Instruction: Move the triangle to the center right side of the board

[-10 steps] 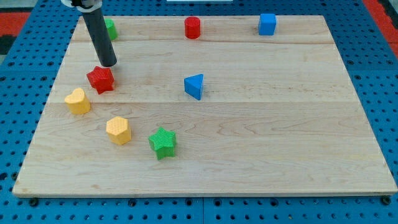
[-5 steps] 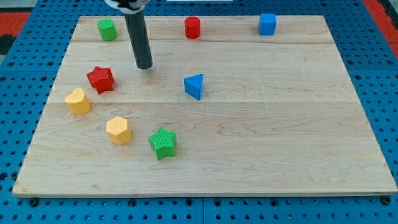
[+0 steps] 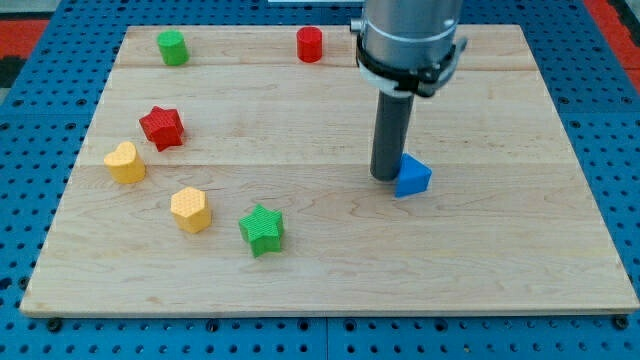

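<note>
- The arm carries no gripper, so there are no jaws to be apart or together; it ends in a dark rod, and the tip [image 3: 387,176] rests on the board [image 3: 520,250] slightly right of centre.
- The blue triangle [image 3: 412,177] lies against the right side of the tip, touching it or very nearly so, right of the board's middle and well short of the right edge.
- The arm's grey housing covers the far edge of the board right of centre.
- A green cylinder [image 3: 172,47] sits at the far left; a red cylinder [image 3: 310,44] sits at the far edge near the middle.
- On the left side stand a red star [image 3: 161,127], a yellow heart [image 3: 124,162], a yellow hexagon [image 3: 190,209] and a green star [image 3: 262,229], all well apart from the tip.
</note>
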